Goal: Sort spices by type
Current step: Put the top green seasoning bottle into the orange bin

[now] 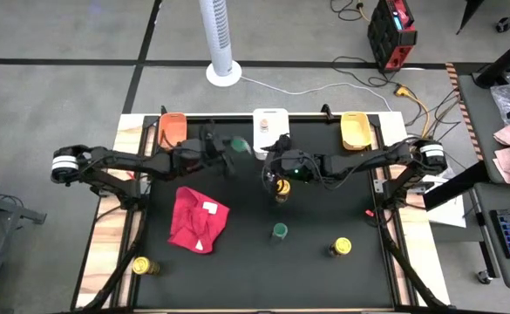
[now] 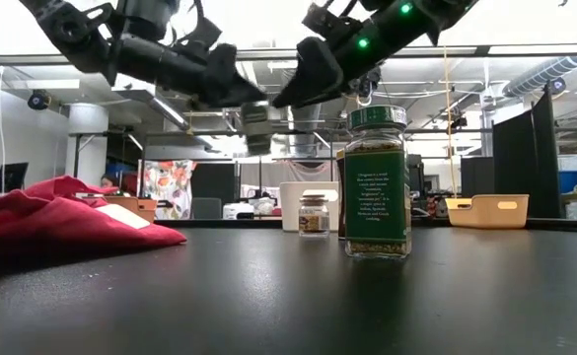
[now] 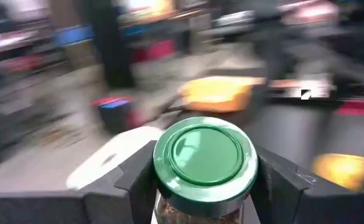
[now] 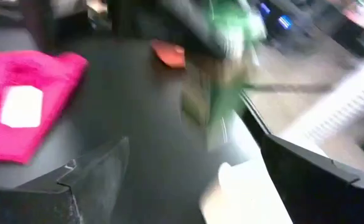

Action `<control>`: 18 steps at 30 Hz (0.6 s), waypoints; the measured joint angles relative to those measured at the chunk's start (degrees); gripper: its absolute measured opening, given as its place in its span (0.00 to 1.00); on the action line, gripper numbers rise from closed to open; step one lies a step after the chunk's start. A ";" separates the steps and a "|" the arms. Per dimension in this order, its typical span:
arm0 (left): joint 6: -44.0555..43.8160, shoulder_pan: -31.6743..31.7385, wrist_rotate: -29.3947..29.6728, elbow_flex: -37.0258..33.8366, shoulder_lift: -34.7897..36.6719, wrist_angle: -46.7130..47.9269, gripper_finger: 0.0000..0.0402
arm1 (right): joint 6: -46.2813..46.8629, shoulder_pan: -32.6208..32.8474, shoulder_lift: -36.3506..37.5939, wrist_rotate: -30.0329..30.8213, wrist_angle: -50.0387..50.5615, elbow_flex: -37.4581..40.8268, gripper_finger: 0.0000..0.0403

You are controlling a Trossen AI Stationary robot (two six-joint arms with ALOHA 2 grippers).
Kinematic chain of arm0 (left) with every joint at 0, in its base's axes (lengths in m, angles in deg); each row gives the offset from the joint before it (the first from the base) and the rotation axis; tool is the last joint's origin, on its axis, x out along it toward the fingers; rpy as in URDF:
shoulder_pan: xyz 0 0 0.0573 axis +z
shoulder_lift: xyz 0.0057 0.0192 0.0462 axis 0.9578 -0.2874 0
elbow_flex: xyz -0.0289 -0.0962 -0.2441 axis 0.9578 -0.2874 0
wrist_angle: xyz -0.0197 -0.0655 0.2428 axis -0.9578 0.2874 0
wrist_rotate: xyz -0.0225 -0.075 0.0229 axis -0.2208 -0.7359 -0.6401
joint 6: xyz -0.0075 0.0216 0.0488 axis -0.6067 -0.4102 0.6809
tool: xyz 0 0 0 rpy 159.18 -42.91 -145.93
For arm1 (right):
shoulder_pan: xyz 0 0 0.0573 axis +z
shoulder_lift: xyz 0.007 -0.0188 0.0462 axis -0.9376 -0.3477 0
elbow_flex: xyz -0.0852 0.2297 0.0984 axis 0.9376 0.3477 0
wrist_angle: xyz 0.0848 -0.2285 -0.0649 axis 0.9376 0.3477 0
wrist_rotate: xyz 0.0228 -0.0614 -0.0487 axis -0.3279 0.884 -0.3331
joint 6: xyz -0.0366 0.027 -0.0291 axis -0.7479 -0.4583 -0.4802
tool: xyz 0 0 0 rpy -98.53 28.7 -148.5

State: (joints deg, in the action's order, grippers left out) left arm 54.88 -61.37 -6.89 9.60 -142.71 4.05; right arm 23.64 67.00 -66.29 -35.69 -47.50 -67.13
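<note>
Green-lidded spice jar is clamped between the fingers of the left tool, carried clear of the surface near the back edge, between the orange bin and the white bin. The left wrist view shows both fingers pressed on the jar's shoulder just under the lid; the hold looks square.

Right tool stands wide and holds nothing, hovering at centre, above a yellow-lidded jar on the surface.

Other jars, high view, reckoned from the surface's centre:
- green lid at 6 o'clock
- yellow lid at 5 o'clock
- yellow lid at 8 o'clock, near the front left corner

Red cloth lies at 8 o'clock, nearer in. Yellow bin sits at the back right.

Step in hand, as I read it: deliver the green jar to a bin. Which bin takes green I cannot tell from here.

For a clean placement:
- Keep the jar upright.
- Bring it over the bin's middle, not its rim.
- Lower before opening the fingers so it does not tip or bounce.
- The two tools are close; keep the left arm's path behind the right arm.
</note>
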 joint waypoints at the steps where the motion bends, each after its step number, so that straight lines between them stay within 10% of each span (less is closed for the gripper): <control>1: -0.93 -0.02 5.49 0.26 1.05 2.17 0.46 | 0.97 -0.19 0.47 1.92 1.62 0.00 0.89; 6: -7.27 0.61 24.67 0.81 6.04 15.69 0.46 | 5.23 -1.60 1.81 4.75 5.29 0.00 0.86; 18: -21.42 10.43 32.15 0.48 14.71 32.96 0.46 | 5.08 -5.26 1.81 4.67 4.02 3.45 0.75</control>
State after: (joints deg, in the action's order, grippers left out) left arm 33.46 -50.95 25.27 10.08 -128.00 37.01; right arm 28.72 61.74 -64.48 -31.02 -43.48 -63.68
